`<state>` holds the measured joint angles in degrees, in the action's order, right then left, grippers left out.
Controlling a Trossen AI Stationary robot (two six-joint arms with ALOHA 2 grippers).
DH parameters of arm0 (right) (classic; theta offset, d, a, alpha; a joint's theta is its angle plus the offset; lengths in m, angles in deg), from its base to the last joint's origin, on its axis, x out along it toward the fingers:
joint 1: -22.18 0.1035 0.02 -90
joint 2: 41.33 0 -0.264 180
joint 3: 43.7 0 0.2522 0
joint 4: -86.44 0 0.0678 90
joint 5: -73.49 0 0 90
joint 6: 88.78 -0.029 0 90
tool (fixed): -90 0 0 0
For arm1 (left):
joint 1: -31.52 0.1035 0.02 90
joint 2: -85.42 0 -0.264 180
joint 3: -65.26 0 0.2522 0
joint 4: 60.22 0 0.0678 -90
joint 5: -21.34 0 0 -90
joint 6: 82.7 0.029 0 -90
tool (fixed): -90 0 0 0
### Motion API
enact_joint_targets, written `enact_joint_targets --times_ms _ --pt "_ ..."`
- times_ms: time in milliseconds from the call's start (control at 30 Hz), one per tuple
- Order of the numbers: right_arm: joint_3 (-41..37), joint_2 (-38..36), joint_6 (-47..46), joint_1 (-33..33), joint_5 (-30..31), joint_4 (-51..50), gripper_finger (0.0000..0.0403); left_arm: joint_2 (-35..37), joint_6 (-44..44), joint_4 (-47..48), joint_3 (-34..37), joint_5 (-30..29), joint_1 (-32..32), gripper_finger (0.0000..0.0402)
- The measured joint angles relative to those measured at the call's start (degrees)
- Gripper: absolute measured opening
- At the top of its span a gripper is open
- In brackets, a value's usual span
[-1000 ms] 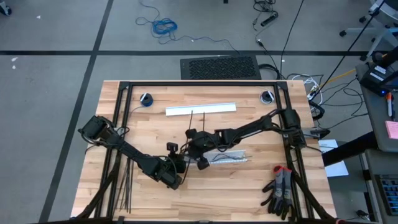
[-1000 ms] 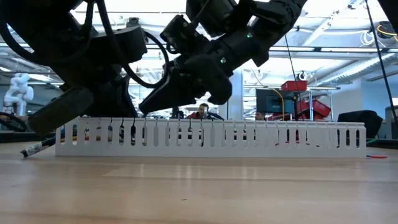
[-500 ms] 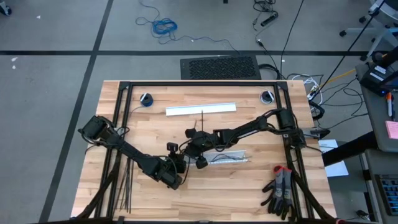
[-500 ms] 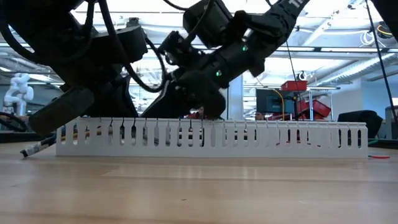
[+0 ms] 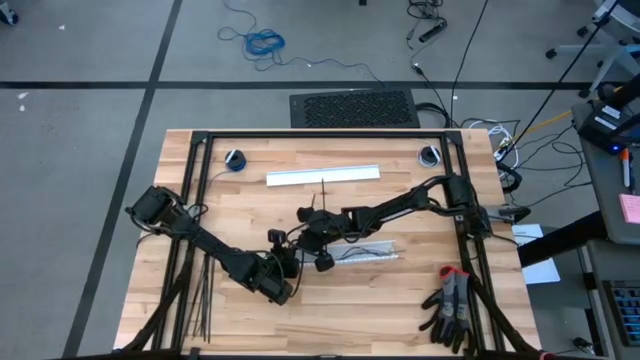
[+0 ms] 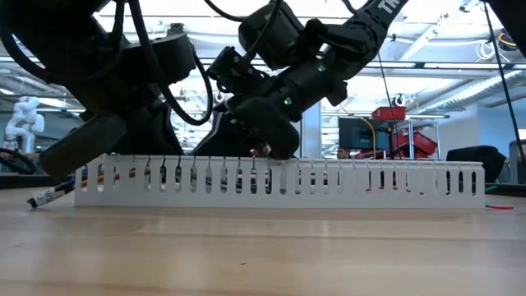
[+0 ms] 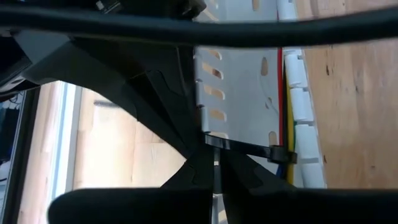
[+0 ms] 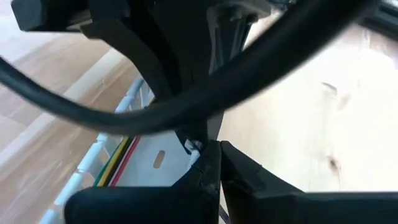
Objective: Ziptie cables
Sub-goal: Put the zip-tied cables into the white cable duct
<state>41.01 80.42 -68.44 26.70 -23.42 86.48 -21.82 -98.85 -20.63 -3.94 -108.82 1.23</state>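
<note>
Red, yellow and green cables (image 7: 281, 93) lie in a short white slotted channel (image 5: 366, 251) at the table's middle. A black ziptie (image 7: 249, 149) crosses that channel, its head (image 7: 283, 153) at the wires. My left gripper (image 7: 215, 163) is shut on the ziptie beside the channel. My right gripper (image 5: 308, 238) is shut close against the left one, low at the short channel. A thin black strip (image 5: 322, 192) sticks out from it toward the far edge. My left gripper pinches the ziptie's strip (image 7: 212, 144) between its two fingertips, just off the channel's edge, slanting down from the table's near left. The strip runs on across the channel to its head. My right gripper is shut on the thin black strip. The other arm and a cable hide the place of contact. The strip's free end (image 5: 322, 184) stands out past the fingers toward the far edge, clear of the table.
A long plain white strip lies across the far middle. Several spare zipties (image 5: 200, 300) lie at the near left. Dark gloves (image 5: 450, 305) sit at the near right. Two small round fittings (image 5: 233, 158) (image 5: 430, 155) stand at the far corners.
My right gripper has sunk toward the table, down at the short channel, and edged toward my left gripper. The strip's free end has swung toward the table's right. My left gripper has kept still.
</note>
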Motion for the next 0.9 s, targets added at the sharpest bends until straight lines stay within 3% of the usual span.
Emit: enact_joint_targets --times_ms 367,533,767,900 --pt "0.1 0.0 -0.3 0.0 -0.1 -4.7 0.0 0.0 -4.4 1.4 -0.2 0.1 0.0 0.0011" --pt "-0.2 -1.0 -0.4 0.1 2.2 -5.0 0.0 0.0 -2.1 1.4 -0.2 0.0 0.0 0.0006" --pt "-0.9 -5.0 1.6 0.3 7.2 -7.1 0.0 0.0 4.6 2.0 -0.2 -0.1 0.3 0.0006" --pt "-0.7 -8.5 -0.8 0.6 15.4 -11.3 0.0 0.0 4.6 2.0 -0.2 -0.1 0.5 0.0006"
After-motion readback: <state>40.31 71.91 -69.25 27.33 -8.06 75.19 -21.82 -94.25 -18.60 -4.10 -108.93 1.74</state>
